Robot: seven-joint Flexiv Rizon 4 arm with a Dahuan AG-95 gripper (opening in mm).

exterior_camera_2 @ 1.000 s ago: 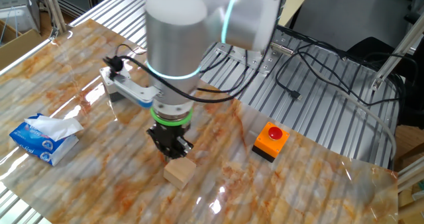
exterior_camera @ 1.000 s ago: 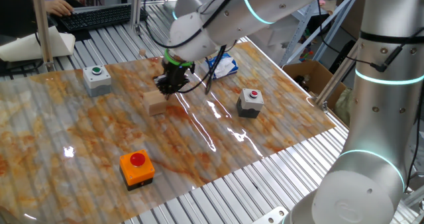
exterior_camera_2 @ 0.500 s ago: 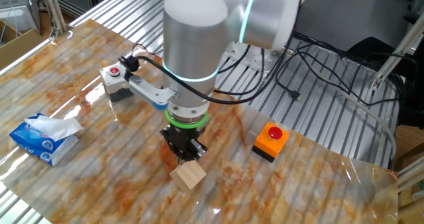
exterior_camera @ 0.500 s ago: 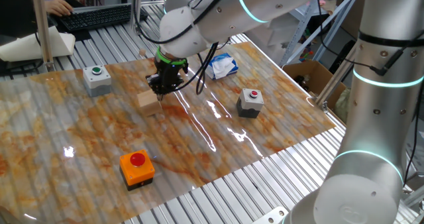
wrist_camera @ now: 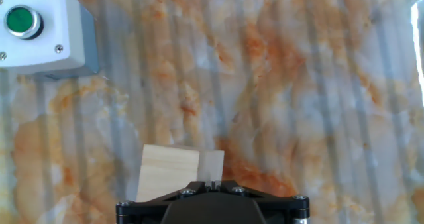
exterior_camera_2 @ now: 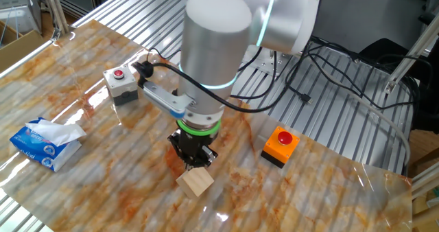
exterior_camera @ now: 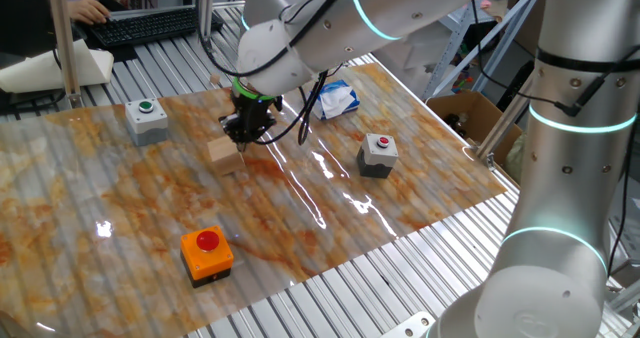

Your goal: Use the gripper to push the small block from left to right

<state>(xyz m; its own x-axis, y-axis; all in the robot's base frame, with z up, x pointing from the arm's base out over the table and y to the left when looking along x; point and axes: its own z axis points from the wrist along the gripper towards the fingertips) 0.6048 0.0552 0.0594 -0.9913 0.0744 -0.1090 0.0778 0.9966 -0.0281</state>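
Observation:
The small block (exterior_camera: 225, 156), a plain tan wooden cube, rests on the marbled table sheet. It also shows in the other fixed view (exterior_camera_2: 195, 183) and in the hand view (wrist_camera: 169, 173). My gripper (exterior_camera: 244, 132), black with a green ring, is shut and stands right against the block's side, low over the sheet. In the other fixed view the gripper (exterior_camera_2: 192, 160) touches the block's back edge. In the hand view only the gripper's black base (wrist_camera: 212, 203) shows, with the block just ahead of it.
A grey box with a green button (exterior_camera: 147, 119) stands at the left, also in the hand view (wrist_camera: 41, 30). A grey box with a red button (exterior_camera: 378, 154) stands at the right. An orange box with a red button (exterior_camera: 207, 253) is near the front. A tissue pack (exterior_camera: 334, 99) lies behind.
My gripper and the block have moved together to the left in the one fixed view, toward the green-button box. In the last half second they barely shifted.

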